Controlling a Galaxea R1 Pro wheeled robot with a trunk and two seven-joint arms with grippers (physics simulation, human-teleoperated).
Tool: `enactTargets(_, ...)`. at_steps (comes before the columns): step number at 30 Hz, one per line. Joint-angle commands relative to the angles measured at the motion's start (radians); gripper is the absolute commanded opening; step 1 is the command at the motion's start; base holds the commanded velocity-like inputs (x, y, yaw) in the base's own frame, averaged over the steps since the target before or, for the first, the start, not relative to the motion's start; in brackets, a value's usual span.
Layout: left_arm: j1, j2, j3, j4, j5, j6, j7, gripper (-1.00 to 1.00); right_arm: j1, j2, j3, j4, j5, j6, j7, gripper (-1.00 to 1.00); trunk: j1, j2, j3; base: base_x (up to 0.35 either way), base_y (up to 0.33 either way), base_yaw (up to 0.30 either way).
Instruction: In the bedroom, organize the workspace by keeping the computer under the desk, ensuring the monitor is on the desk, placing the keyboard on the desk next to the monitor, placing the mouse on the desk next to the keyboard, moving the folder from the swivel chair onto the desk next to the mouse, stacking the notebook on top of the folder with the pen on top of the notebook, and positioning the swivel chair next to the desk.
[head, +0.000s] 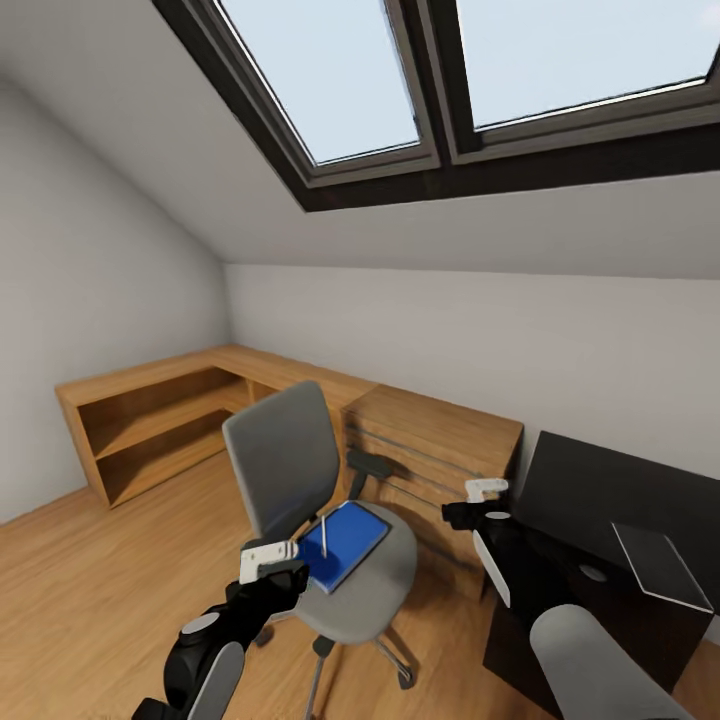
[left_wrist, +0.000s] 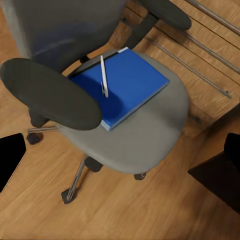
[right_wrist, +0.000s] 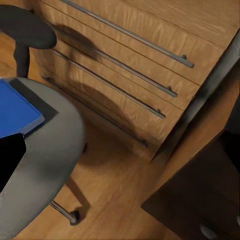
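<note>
Partly hidden: glossy black desk (head: 600, 490) is cut by the head view's right edge; right forearm covers its near corner.
Hard to make out: a thin grey rectangular sheet (head: 660, 565) lies on the desk top; cannot tell what it is.
Folder: flat bright-blue rectangular folder (left_wrist: 122, 87) lies on the seat of the grey upholstered swivel chair (head: 300, 470), near the backrest; its far corner is cut off in the right wrist view (right_wrist: 15, 110).
Folder axis: long side runs diagonally across the seat, from front-left to back-right.
Pen: thin pale stick (left_wrist: 103, 76) rests on the folder, lengthwise from the backrest toward the seat front.
Chair: stands on the wood floor, just beside the light-wood drawer cabinet (head: 430, 450).
Left gripper (head: 270, 558): near the chair's left armrest, holds nothing; finger spread cannot be told.
Right gripper (head: 486, 490): between cabinet and desk, holds nothing; spread cannot be told.
</note>
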Motion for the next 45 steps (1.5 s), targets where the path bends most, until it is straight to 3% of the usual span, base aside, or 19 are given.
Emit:
enactTargets(1,-0.001,0.000,0.002,-0.001,0.011,0.002,0.010,1.00,0.000,0.000,0.003,-0.002,0.005,0.007,-0.003,1.00,0.000,-0.001,-0.001,0.000,0.000,0.271)
enactTargets(17,-0.001,0.001,0.088,0.002,0.008,-0.001,0.013,1.00,0.000,0.007,0.022,0.000,0.005,0.006,-0.018,1.00,0.000,-0.001,-0.001,0.000,0.000,0.271)
enactTargets(19,-0.001,0.002,0.124,0.020,0.008,-0.001,0.014,1.00,0.000,0.010,0.023,0.000,0.005,0.006,-0.023,1.00,0.000,-0.001,-0.001,0.000,0.000,0.271)
enactTargets(26,-0.002,0.005,0.193,0.076,0.007,-0.033,0.011,1.00,0.001,0.012,0.028,0.000,0.004,0.006,-0.026,1.00,0.000,-0.001,-0.003,0.000,0.000,0.148)
enactTargets(27,-0.002,0.009,0.255,0.106,0.008,-0.058,0.008,1.00,0.001,0.013,0.030,0.004,0.004,0.006,-0.025,1.00,0.000,-0.001,-0.003,0.000,0.000,0.003)
enactTargets(31,-0.002,0.031,0.297,0.234,0.008,-0.062,0.003,1.00,0.001,0.012,0.029,0.003,0.003,0.005,-0.024,1.00,0.000,-0.001,-0.003,0.000,0.000,0.001)
enactTargets(35,-0.002,0.073,0.309,0.410,0.007,-0.096,0.001,1.00,0.002,0.015,0.029,0.003,0.001,0.005,-0.023,1.00,0.000,-0.001,-0.003,0.000,0.000,0.013)
enactTargets(37,-0.002,0.087,0.309,0.534,0.006,-0.196,-0.001,1.00,0.002,0.026,0.029,0.003,0.001,0.006,-0.024,1.00,0.000,-0.001,-0.003,0.000,0.000,0.016)
enactTargets(39,-0.002,0.090,0.306,0.602,0.006,-0.272,-0.002,1.00,0.002,0.030,0.029,0.003,0.002,0.006,-0.025,1.00,0.000,-0.001,-0.003,0.000,0.000,0.007)
enactTargets(43,-0.002,0.093,0.298,0.685,-0.002,-0.380,-0.006,1.00,0.003,0.032,0.029,0.002,0.002,0.006,-0.025,1.00,0.000,-0.001,-0.003,0.000,0.000,0.003)
enactTargets(45,-0.002,0.093,0.297,0.697,-0.009,-0.397,-0.006,1.00,0.003,0.033,0.029,0.001,0.002,0.006,-0.025,1.00,0.000,-0.001,-0.003,0.000,0.000,0.001)
